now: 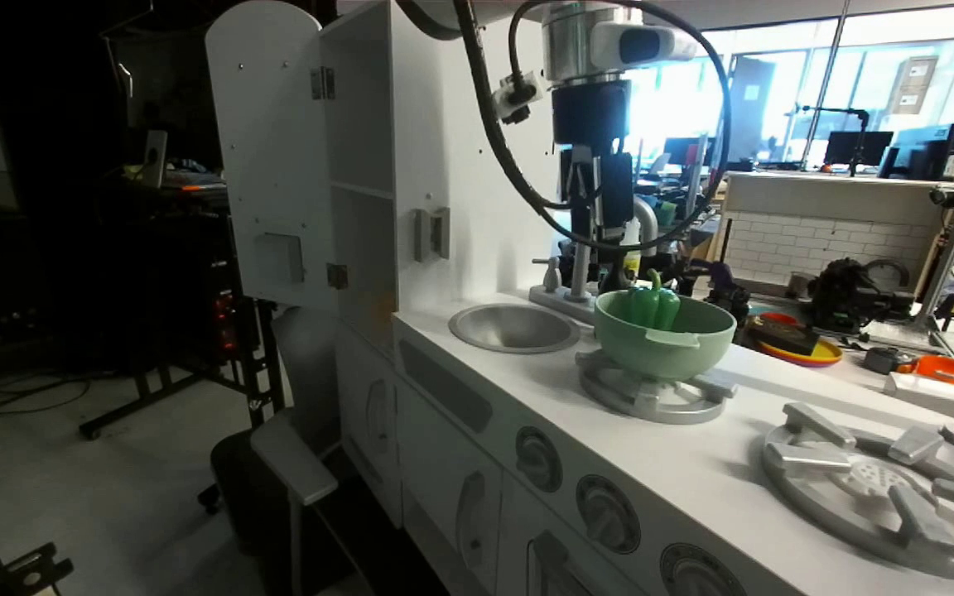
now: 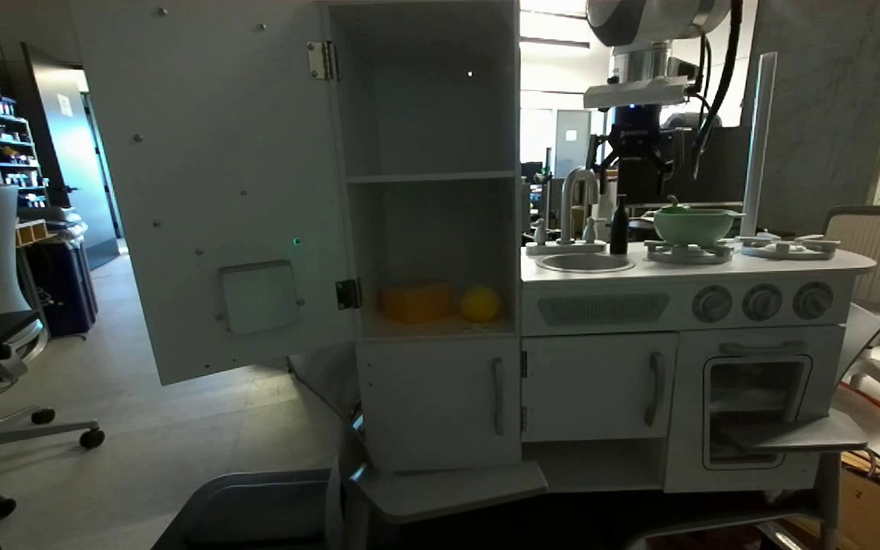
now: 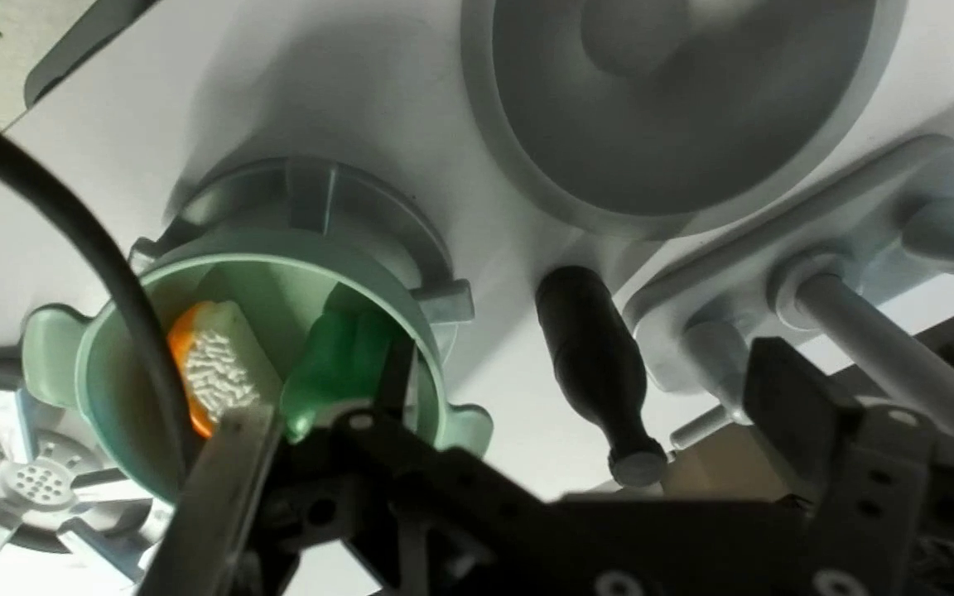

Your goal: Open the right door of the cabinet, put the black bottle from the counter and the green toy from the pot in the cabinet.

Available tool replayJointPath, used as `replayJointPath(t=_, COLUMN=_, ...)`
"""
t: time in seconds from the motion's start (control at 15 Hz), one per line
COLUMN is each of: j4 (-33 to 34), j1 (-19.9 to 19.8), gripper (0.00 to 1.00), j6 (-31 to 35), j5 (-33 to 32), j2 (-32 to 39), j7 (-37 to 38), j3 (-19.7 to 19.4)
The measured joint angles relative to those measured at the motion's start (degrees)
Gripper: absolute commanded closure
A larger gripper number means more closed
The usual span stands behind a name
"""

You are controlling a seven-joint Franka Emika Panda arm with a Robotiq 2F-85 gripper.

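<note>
The right door (image 2: pixel 241 191) of the white cabinet (image 2: pixel 440 114) stands swung open; it also shows in an exterior view (image 1: pixel 266 149). The black bottle (image 2: pixel 619 225) stands upright on the counter (image 1: pixel 527 372), between the sink and the pot (image 1: pixel 667 356). The green toy (image 1: pixel 653 305), shaped like a pepper, sits in the pot and pokes above its rim. My gripper (image 2: pixel 631 183) is open and empty, pointing down above the bottle. In the wrist view the bottle (image 3: pixel 593 348) lies between the spread fingers, apart from both; the left finger partly covers the green toy (image 3: pixel 336 364).
A grey faucet (image 2: pixel 568 202) rises behind the sink (image 2: pixel 585 263), close to the gripper. An orange block (image 2: pixel 415 302) and a yellow ball (image 2: pixel 480 304) lie in the cabinet's lower compartment. An orange-and-white toy (image 3: pixel 220 364) is also in the pot. A burner (image 1: pixel 883 488) stands beyond.
</note>
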Motion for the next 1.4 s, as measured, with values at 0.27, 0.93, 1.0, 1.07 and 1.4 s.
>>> replayJointPath(t=0.27, j4=5.7, j1=0.1, gripper=0.00, j6=-0.5, j5=-1.8, j2=5.0, j7=0.6, j3=-0.8)
replayJointPath(t=0.93, j4=12.8, j1=0.7, gripper=0.00, j6=-0.4, j5=-4.5, j2=10.1, j7=2.8, j3=-1.1)
replayJointPath(t=1.0, j4=13.2, j1=0.7, gripper=0.00, j6=-0.4, j5=-4.6, j2=10.4, j7=3.0, j3=-1.1)
replayJointPath(t=1.07, j4=13.7, j1=0.8, gripper=0.00, j6=-0.4, j5=-4.7, j2=10.7, j7=3.2, j3=-1.1)
replayJointPath(t=1.4, j4=15.4, j1=0.8, gripper=0.00, j6=-0.2, j5=-5.1, j2=12.9, j7=4.1, j3=-1.1)
